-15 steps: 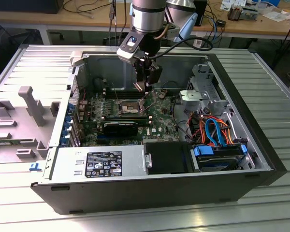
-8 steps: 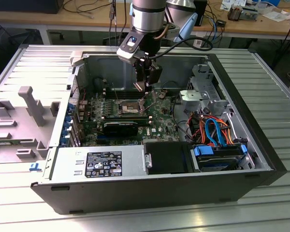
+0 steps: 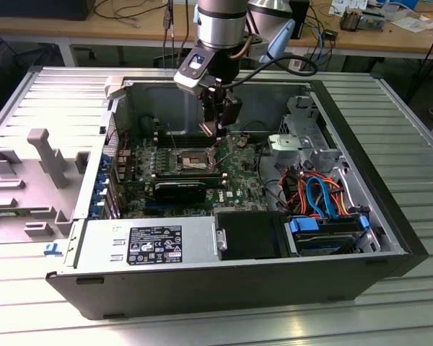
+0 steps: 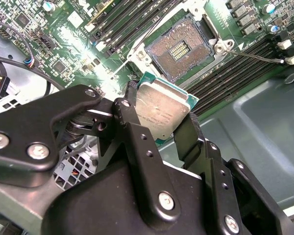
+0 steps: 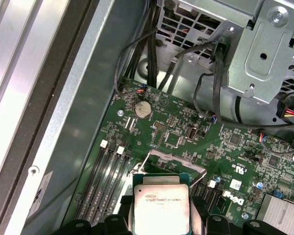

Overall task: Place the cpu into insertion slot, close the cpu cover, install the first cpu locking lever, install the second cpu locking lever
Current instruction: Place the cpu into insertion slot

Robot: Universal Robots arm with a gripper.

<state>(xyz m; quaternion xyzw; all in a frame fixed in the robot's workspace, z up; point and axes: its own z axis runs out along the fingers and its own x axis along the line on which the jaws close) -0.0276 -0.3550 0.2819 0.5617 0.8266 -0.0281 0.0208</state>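
Observation:
My gripper [image 4: 159,117] is shut on the cpu [image 4: 162,108], a flat square chip with a silvery top, gripped by two opposite edges. The chip hangs above the board, a little to one side of the insertion slot [image 4: 181,46], whose tan-gold contact field lies bare inside its metal rim. In the exterior view the gripper [image 3: 215,133] hovers inside the open computer case just over the insertion slot [image 3: 193,160]. In the first wrist view the cpu [image 5: 160,203] sits between the fingers, and the cpu cover [image 5: 175,165] stands raised beyond it. A thin wire lever [image 4: 132,51] sticks up beside the socket.
Long black memory slots [image 4: 235,66] flank the socket. The case walls [image 3: 123,122] ring the board. A power supply [image 3: 148,244] lies at the front, and a drive cage [image 3: 303,140] with coloured cables [image 3: 317,191] fills the exterior view's right. A cable bundle [image 5: 152,44] runs along the board's edge.

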